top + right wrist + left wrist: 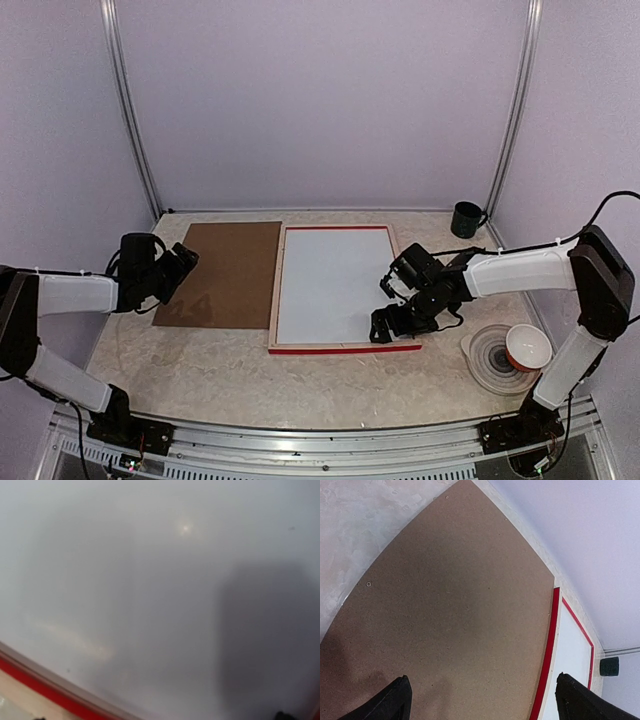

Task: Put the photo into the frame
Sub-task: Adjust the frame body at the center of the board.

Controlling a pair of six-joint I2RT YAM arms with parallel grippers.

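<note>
A: Frame: flat on the surface, under our right fingers; white sheet inside, no cat photo visible.
B: Stiff and light, we judge; take its rim. Left fingers and right fingers are apart.

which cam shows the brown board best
Top external: the whole brown board lies left of the frame, left gripper over its edge. Left wrist shows it close but cropped; right wrist none of it.

A brown board lay at nine o'clock from the frame, a mug stood at two, a bowl at four. The table at six was open room.
</note>
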